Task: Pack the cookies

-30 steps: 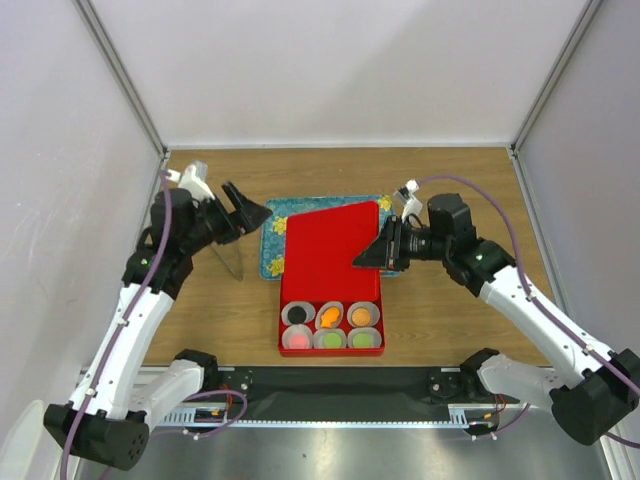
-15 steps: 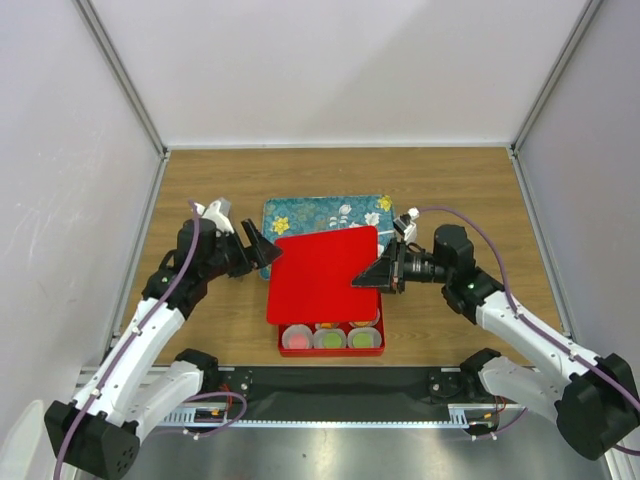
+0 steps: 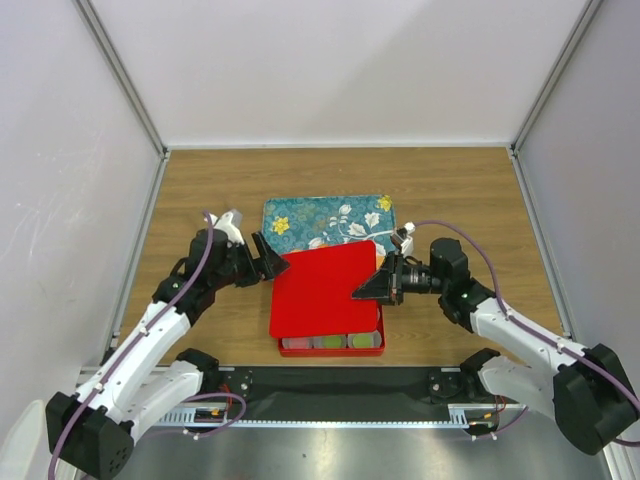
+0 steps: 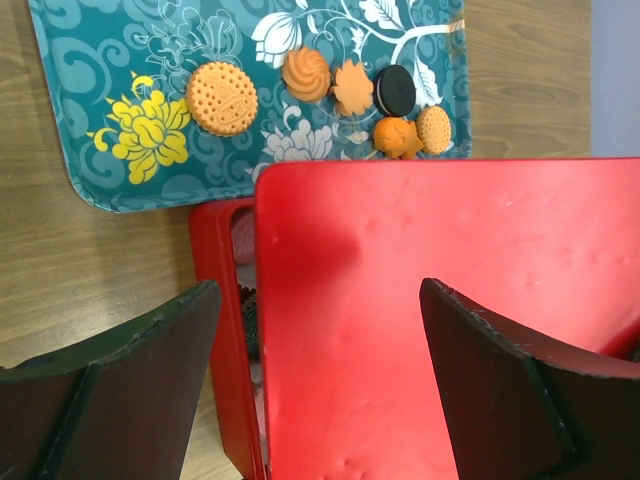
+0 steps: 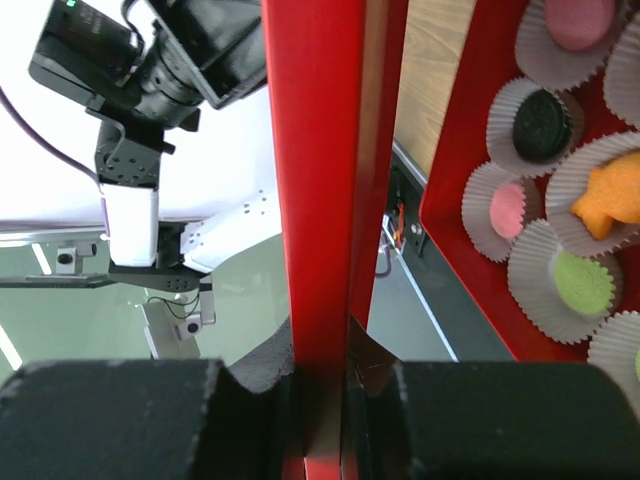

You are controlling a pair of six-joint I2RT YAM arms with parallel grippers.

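Note:
A red box (image 3: 330, 343) holds cookies in white paper cups; only its front row shows under the red lid (image 3: 325, 290). My right gripper (image 3: 370, 285) is shut on the lid's right edge and holds it tilted low over the box. In the right wrist view the jaws (image 5: 320, 370) pinch the lid edge (image 5: 315, 150), with pink (image 5: 507, 207), black (image 5: 541, 112), orange (image 5: 610, 200) and green (image 5: 583, 283) cookies in cups beside it. My left gripper (image 3: 268, 262) is open at the lid's left edge. The left wrist view shows its jaws (image 4: 320, 300) spread above the lid (image 4: 420, 260).
A teal flowered tray (image 3: 320, 215) lies behind the box. Several loose cookies sit on it, among them a large round orange one (image 4: 221, 98) and a black one (image 4: 395, 90). Bare wooden table lies left and right; white walls enclose the cell.
The lid has come down from a steep tilt to nearly flat over the box, covering most cups. Both grippers moved nearer and lower; the tray behind is uncovered.

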